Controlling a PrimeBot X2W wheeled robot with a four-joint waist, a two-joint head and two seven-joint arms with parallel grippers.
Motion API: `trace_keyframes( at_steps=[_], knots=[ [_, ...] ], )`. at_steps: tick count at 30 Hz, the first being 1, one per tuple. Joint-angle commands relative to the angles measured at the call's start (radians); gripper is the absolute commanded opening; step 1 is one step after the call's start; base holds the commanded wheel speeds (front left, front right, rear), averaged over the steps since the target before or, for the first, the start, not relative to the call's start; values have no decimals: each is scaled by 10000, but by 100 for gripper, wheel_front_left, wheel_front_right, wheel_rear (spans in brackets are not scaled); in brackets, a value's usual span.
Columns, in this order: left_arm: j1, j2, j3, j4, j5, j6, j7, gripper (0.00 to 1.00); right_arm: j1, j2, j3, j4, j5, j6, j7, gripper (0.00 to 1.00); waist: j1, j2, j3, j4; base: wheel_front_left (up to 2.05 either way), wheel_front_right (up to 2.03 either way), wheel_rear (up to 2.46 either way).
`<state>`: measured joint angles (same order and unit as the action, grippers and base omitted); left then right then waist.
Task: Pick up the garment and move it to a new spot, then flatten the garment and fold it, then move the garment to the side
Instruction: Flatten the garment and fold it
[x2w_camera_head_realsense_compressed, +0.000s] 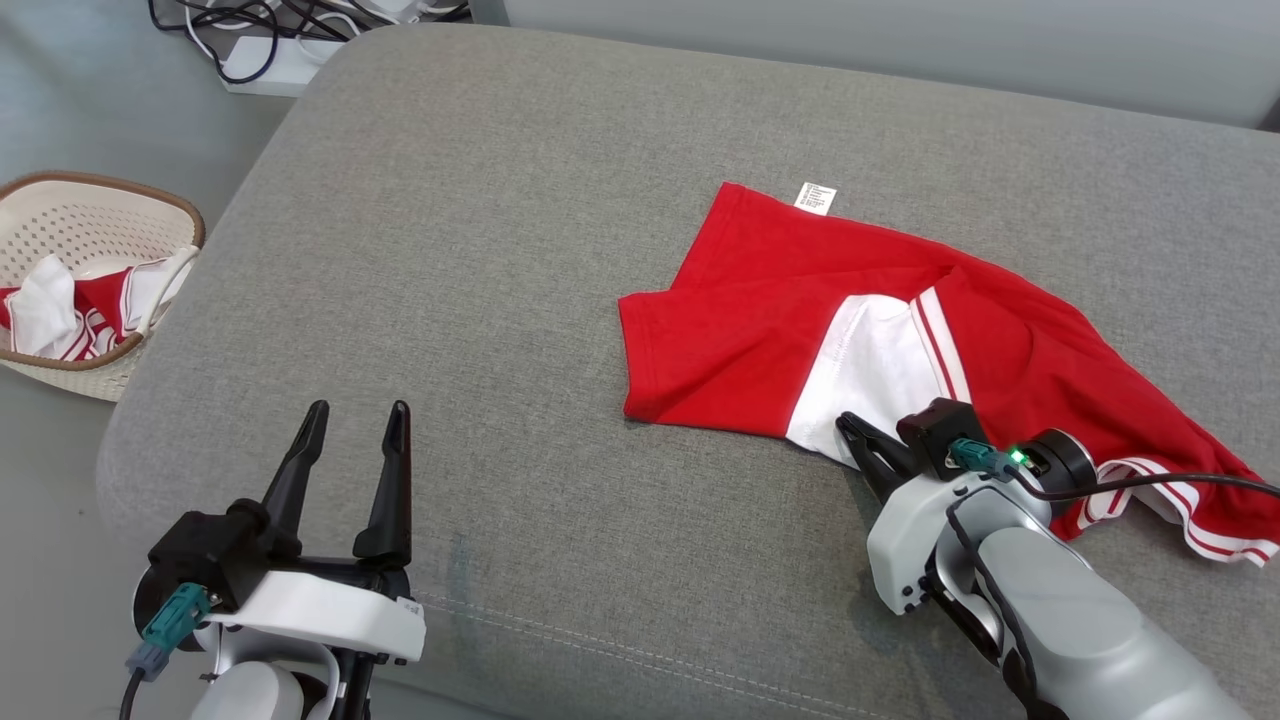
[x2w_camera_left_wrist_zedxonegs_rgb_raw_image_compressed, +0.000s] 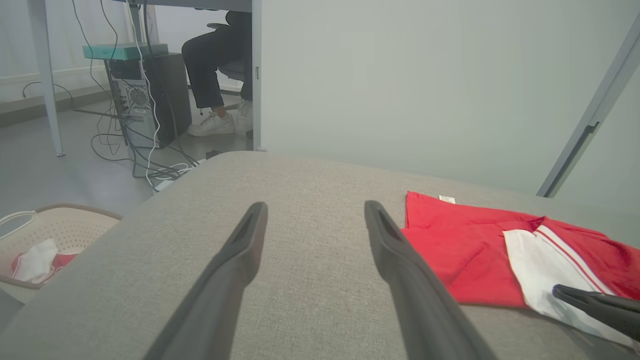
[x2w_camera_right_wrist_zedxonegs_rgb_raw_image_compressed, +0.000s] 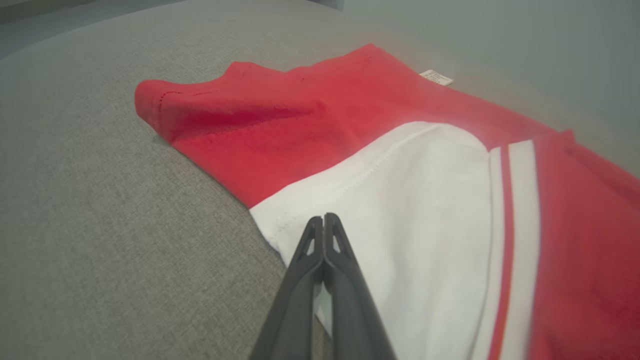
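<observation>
Grey cushion (x2w_camera_head_realsense_compressed: 500, 250) is seen spanning most of the head view. The garment (x2w_camera_head_realsense_compressed: 780, 300), red with a white panel (x2w_camera_head_realsense_compressed: 880, 360) and striped trim, is laid rumpled on the cushion's right half, partly folded over itself, well apart from the left side. A pale perforated basket (x2w_camera_head_realsense_compressed: 95, 182) with red-and-white cloth in it is set off the cushion's left edge.

Left gripper (x2w_camera_head_realsense_compressed: 358, 408) is held over bare cushion at lower left, jaws spread wide, nothing between them. Right gripper (x2w_camera_right_wrist_zedxonegs_rgb_raw_image_compressed: 324, 218) is closed tight at the near edge of the white panel; no cloth is seen pinched between its fingers. A small white label (x2w_camera_head_realsense_compressed: 815, 197) is seen at the garment's far edge.
</observation>
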<state>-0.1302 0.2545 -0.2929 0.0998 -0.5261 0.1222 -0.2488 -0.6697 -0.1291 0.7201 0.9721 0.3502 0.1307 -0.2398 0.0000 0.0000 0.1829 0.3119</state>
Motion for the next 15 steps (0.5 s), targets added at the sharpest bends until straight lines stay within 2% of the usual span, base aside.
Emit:
trace_keyframes(
  at_steps=[1,3,6,8,9,10,11,12,15],
  knots=[
    [-383,122,480,-176,151,-124,-129,100,-83,60,157,-327,112,0,-206,0,0,0,19,-51,0,0,0],
    [-400,62,543,-151,205,-197,-129,100,-112,47,236,-415,106,0,-211,0,0,0,29,-69,0,0,0],
    [-426,-34,595,-90,280,-308,-129,100,-148,92,400,-521,95,0,-215,10,0,0,48,-48,0,0,0],
    [-452,-102,608,-37,329,-386,-129,100,-184,120,475,-569,102,0,-216,8,0,0,50,-7,0,0,0],
    [-462,-135,615,-5,353,-420,-129,100,-206,131,499,-606,87,0,-217,21,0,0,42,14,0,0,0],
    [-468,-168,621,29,381,-449,-129,100,-209,145,480,-663,96,0,-217,41,0,0,22,39,0,0,0],
    [-464,-197,633,65,406,-474,-129,100,-191,160,453,-762,108,0,-217,75,0,0,-12,55,0,0,0],
    [-451,-216,660,85,429,-491,-129,100,-174,166,368,-897,117,0,-218,100,0,0,-34,48,0,0,0],
    [-370,-213,799,107,494,-517,-129,100,-1,159,-88,-1468,102,0,-218,100,0,0,-139,-77,0,0,0]
  ],
)
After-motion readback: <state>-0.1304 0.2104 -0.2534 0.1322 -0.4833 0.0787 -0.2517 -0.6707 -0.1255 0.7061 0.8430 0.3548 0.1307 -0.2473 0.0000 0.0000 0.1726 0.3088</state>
